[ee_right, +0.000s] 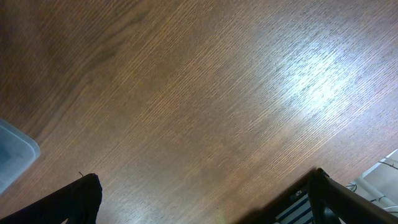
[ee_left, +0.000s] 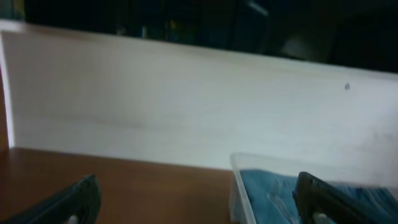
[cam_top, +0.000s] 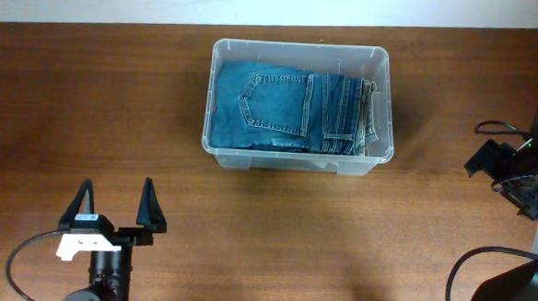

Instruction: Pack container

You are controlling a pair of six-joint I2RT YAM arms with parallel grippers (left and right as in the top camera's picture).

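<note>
Spanning nearly the whole overhead frame, a brown wood-grain table [cam_top: 87, 95] runs up to a pale wall [cam_top: 258, 2] along the top edge. The clear rectangular plastic container [cam_top: 296, 161] sits in the upper centre, close to that wall, with folded blue denim jeans [cam_top: 271, 109] inside. The left gripper [cam_top: 117, 187], lower left, has its jaws spread wide and empty. The right gripper [ee_right: 206, 175], at the right edge, is likewise released above bare wood.

Overhead looks straight down; both low wrist views also catch the container [cam_top: 293, 159].
</note>
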